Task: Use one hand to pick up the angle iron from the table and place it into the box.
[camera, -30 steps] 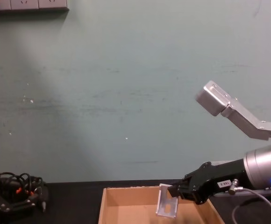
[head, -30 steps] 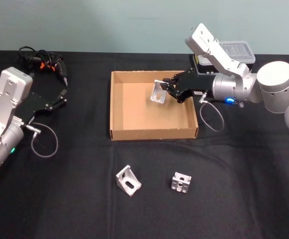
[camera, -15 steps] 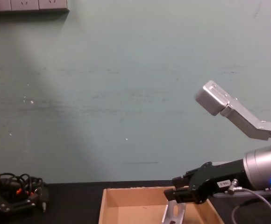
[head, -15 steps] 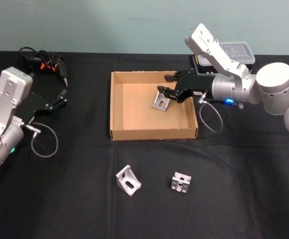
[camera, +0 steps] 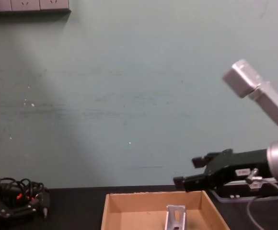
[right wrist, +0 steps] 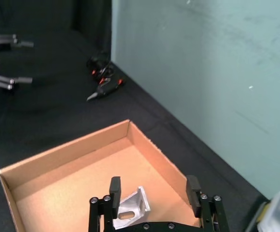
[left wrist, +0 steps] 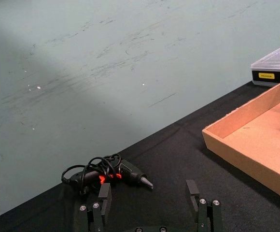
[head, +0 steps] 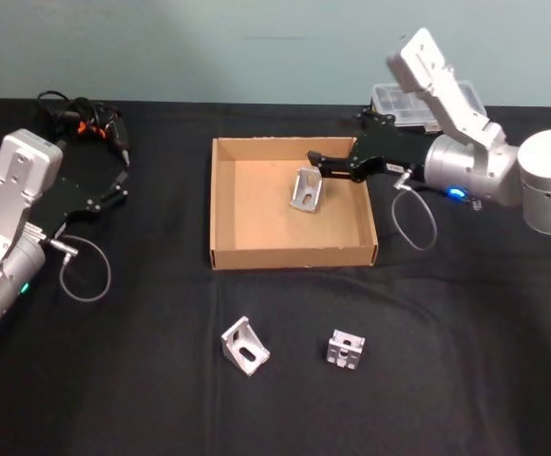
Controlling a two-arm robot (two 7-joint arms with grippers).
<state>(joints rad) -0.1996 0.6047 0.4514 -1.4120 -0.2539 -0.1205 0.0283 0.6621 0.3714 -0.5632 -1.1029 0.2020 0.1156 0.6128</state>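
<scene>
You have a flat black matte tabletop (head: 465,361) across most of the head view, with a wide shallow tan cardboard box (head: 290,255) at upper centre. The right arm's black gripper (head: 318,167) hangs over the box's upper right part, fingers spread and holding nothing. The left arm's black gripper (head: 118,187), also spread, sits parked at the left edge.

The black plastic organiser case with a clear lid (left wrist: 275,65) carries a yellow label you cannot read. A small white tag on the right gripper in the chest view is just as illegible.

The silver angle iron (head: 306,190) rests on the box floor, right of centre, below the right gripper's tips and apart from them. One flange lies down and the slotted flange stands upright, its long axis vertical in the chest view.

A silver corner bracket (head: 245,344) and a silver cube-shaped bracket (head: 345,349) lie on the table at lower centre.
</scene>
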